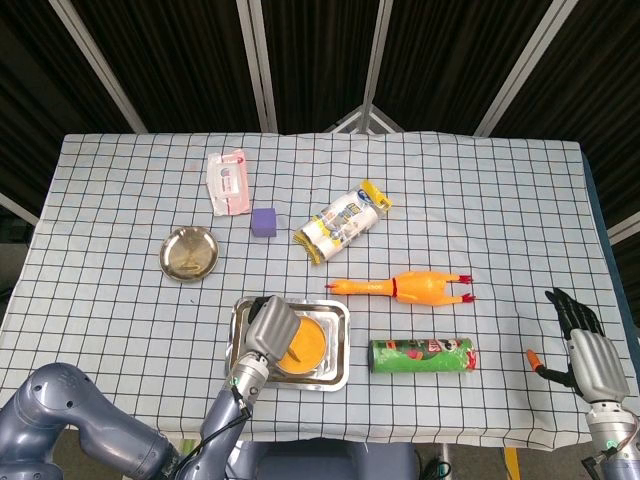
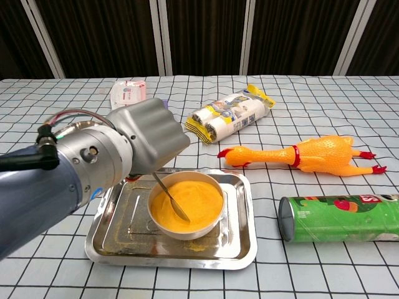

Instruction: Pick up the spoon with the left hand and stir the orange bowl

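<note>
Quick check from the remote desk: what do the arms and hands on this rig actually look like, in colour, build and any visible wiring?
The left hand has a smooth silver-grey shell on a round metallic wrist, with a blue-grey arm behind it. A black connector with red and grey cables and a small green light sits near the wrist. The right hand has a silver-grey back, black fingers and an orange-tipped thumb.

the left hand (image 2: pixel 146 140) sits at the end of a thick grey arm reaching in from the lower left, its fingers curled into a fist gripping the handle of a spoon (image 2: pixel 171 198). the right hand (image 1: pixel 585 348) rests low at the right table edge, dark fingers extended upward and apart.
</note>
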